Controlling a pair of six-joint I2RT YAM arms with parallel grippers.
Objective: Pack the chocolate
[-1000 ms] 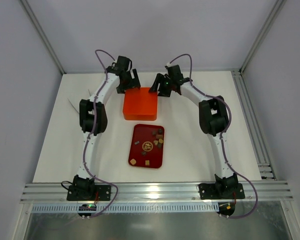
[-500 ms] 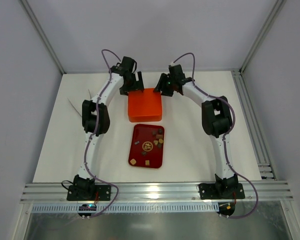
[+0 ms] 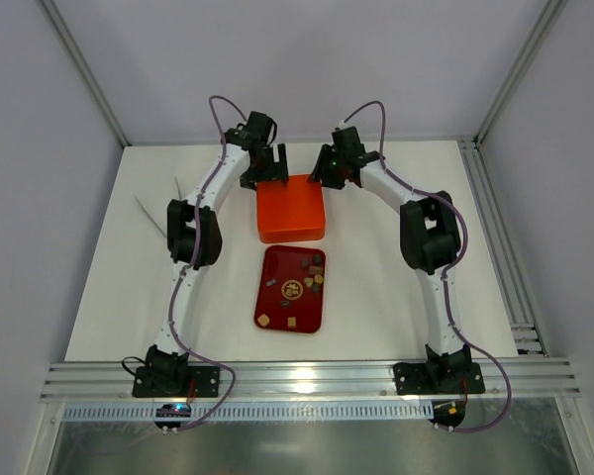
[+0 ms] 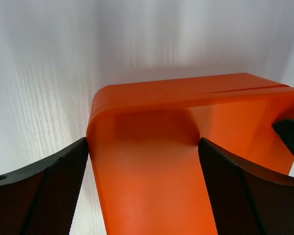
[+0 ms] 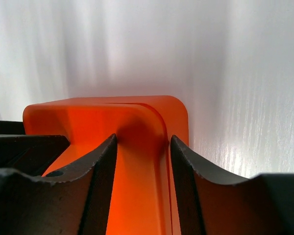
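Several small chocolate pieces (image 3: 312,281), brown, tan and cream, lie on the dark red tray (image 3: 277,300) at mid-table. Behind the tray sits the closed orange box (image 3: 291,209). My left gripper (image 3: 268,166) hangs at the box's far left corner. In the left wrist view this gripper (image 4: 143,140) is wide open, one finger beside the box's (image 4: 152,161) left wall and the other over its top. My right gripper (image 3: 326,170) is at the far right corner. There the right gripper (image 5: 143,137) is partly open over the box's (image 5: 137,166) lid edge.
A thin white piece (image 3: 150,211) lies at the table's left side. Metal rails run along the right edge (image 3: 497,247) and the near edge (image 3: 307,379). White walls enclose the back and both sides.
The orange box has slid to the right with both grippers following it. The right gripper's fingers have narrowed. The left gripper stays wide.
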